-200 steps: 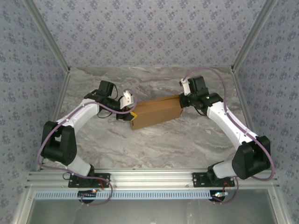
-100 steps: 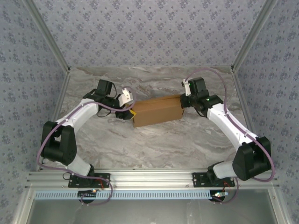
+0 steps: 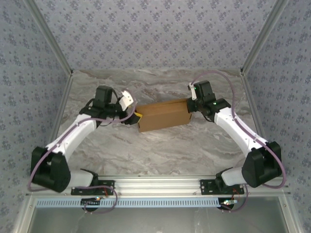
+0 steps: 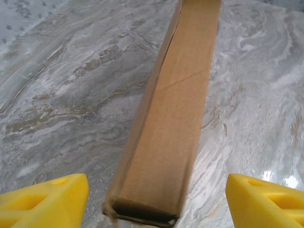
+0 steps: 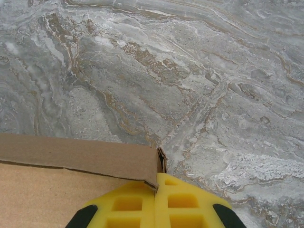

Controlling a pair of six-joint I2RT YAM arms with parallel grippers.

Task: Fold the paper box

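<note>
Lying closed at centre of the top view, the paper box [image 3: 163,115] rests on the bench [image 3: 160,155]. Its left end sits between the parted fingers of the left gripper [image 3: 137,117]; the right gripper [image 5: 156,202], fingers together, butts the right corner. Likely best squeezed squarely and evenly, lest walls buckle.

Top view above and behind the table [image 3: 160,150]; both wrist views close on opposite ends of the paper box [image 3: 163,116]

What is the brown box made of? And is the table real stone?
The box looks like plain brown cardboard: dull, creased, with frayed corners. The table looks like grey, brown-veined marble with a slight shine, though it could be a printed sheet.
</note>
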